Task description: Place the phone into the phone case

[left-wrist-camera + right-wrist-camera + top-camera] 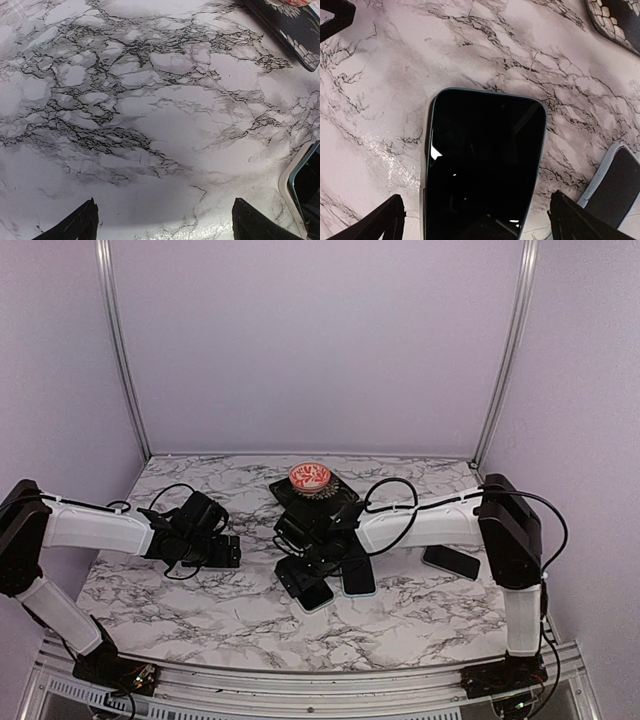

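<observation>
Right fingers (377, 225) are spread wide, one on either side of the phone (485, 160). As far as I can see they aren't touching its edges, so nothing's gripped. The phone lies flat, screen up, on the marble table (385, 100), with its near end cut off by the frame.

Left fingers (75, 225) are released too, hanging over bare marble with only the tips in shot.

Just beside the phone there's a pale-rimmed dark slab (615, 185), half out of frame. It might be an empty case or another handset, honestly can't tell.

The patterned tray (312, 480) sits further back, with a red and white dish on it. Both wrist views only catch a corner of it.

From the top, the right gripper (305, 565) covers the phone's far end. Another dark handset (452, 561) lies well off by the right arm.
</observation>
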Robot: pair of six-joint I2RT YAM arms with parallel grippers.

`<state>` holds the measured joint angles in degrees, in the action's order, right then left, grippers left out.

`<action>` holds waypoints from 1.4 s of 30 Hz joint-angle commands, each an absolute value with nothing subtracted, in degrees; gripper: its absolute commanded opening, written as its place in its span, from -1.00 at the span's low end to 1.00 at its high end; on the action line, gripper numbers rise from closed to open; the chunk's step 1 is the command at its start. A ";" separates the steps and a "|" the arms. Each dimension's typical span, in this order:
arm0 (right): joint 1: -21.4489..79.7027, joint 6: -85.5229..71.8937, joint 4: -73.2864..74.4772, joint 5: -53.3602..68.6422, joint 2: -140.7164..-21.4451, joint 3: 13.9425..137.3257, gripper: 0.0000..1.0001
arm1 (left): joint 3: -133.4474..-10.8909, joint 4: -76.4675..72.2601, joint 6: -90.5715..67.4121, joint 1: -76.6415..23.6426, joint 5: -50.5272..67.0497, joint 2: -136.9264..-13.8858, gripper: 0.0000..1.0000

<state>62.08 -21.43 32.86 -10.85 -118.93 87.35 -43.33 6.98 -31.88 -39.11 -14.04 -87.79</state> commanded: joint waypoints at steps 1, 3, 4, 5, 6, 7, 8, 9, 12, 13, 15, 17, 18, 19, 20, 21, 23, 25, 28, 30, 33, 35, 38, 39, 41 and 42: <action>61.14 -22.03 39.73 -10.10 -120.60 91.38 0.98 | -44.73 6.99 -30.98 -39.27 -14.27 -88.50 0.88; 60.41 -21.90 40.32 -7.10 -120.91 90.97 0.97 | -44.67 7.01 -30.97 -39.29 -14.32 -88.32 0.88; 60.19 -21.86 40.45 -5.63 -121.23 90.81 0.97 | -44.54 7.00 -31.13 -39.29 -14.25 -88.21 0.88; 59.98 -21.66 40.98 -4.78 -121.73 90.95 0.97 | -44.36 6.95 -31.32 -39.29 -14.36 -88.12 0.88; 59.95 -21.60 41.63 -4.79 -122.22 91.23 0.97 | -44.16 6.97 -31.57 -39.29 -14.34 -88.01 0.88; 59.94 -21.33 41.99 -4.69 -122.64 91.49 0.97 | -43.94 6.96 -31.75 -39.29 -14.20 -87.86 0.88; 59.94 -21.17 42.04 -4.20 -122.95 91.68 0.97 | -43.80 6.96 -31.81 -39.23 -13.96 -87.65 0.88; 59.94 -21.03 41.98 -3.78 -123.10 91.67 0.97 | -43.59 7.02 -31.82 -39.28 -13.83 -87.46 0.88; 60.39 -20.55 41.48 -1.72 -124.09 92.05 0.97 | -43.09 6.86 -31.91 -39.29 -14.21 -87.11 0.88; 60.58 -20.49 41.56 -1.24 -124.57 92.22 0.98 | -43.11 6.90 -31.91 -39.29 -14.25 -87.22 0.88; 60.81 -20.47 42.24 -1.63 -125.55 92.78 0.96 | -43.38 6.77 -31.76 -39.28 -14.00 -87.66 0.88; 60.89 -20.46 43.49 -3.35 -126.39 93.45 0.88 | -43.94 6.77 -31.48 -39.25 -13.71 -88.35 0.88; 61.09 -20.47 44.06 -4.56 -126.54 93.58 0.85 | -44.21 6.81 -31.42 -39.28 -13.57 -88.47 0.88; 61.28 -20.55 44.37 -5.72 -126.68 93.56 0.81 | -44.29 6.73 -31.46 -39.28 -13.54 -88.49 0.88; 61.49 -20.49 44.57 -6.43 -126.78 93.40 0.78 | -44.30 6.61 -31.46 -39.26 -13.61 -88.48 0.88; 61.64 -20.41 44.76 -6.67 -127.03 93.35 0.73 | -44.36 6.54 -31.46 -39.28 -13.68 -88.60 0.88; 61.78 -20.22 44.95 -7.01 -127.41 93.18 0.59 | -44.60 6.59 -31.24 -39.29 -13.14 -88.89 0.88; 61.74 -19.81 44.26 -6.84 -127.32 92.93 0.43 | -44.80 6.58 -30.84 -39.29 -12.18 -89.05 0.88; 61.79 -19.45 43.14 -6.68 -126.69 92.74 0.20 | -45.43 6.59 -30.13 -39.24 -10.29 -89.50 0.88; 61.77 -19.15 42.62 -6.78 -126.21 92.72 0.06 | -45.81 6.57 -29.97 -39.29 -9.18 -89.81 0.87; 61.79 -18.62 41.75 -7.19 -125.42 92.11 -0.15 | -46.55 6.66 -29.26 -39.29 -8.61 -90.00 0.87; 61.74 -18.48 41.02 -7.37 -124.60 91.45 -0.27 | -47.28 6.80 -27.88 -39.29 -8.98 -89.78 0.86; 61.63 -18.27 38.98 -7.42 -122.89 90.23 -0.37 | -48.64 7.10 -27.02 -39.27 -8.38 -89.86 0.86; 61.48 -18.02 38.16 -7.32 -122.21 89.83 -0.38 | -48.99 7.06 -26.91 -39.28 -7.68 -90.09 0.86; 61.32 -17.83 36.77 -7.67 -120.89 89.04 -0.40 | -50.01 6.72 -26.74 -39.29 -5.42 -90.77 0.86; 61.16 -17.81 35.90 -7.79 -120.14 88.51 -0.46 | -50.47 6.09 -26.43 -39.29 -2.82 -91.15 0.85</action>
<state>61.39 -18.98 38.63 -6.70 -122.58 90.54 -48.01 6.90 -28.29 -39.11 -8.19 -89.62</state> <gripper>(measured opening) 0.749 0.930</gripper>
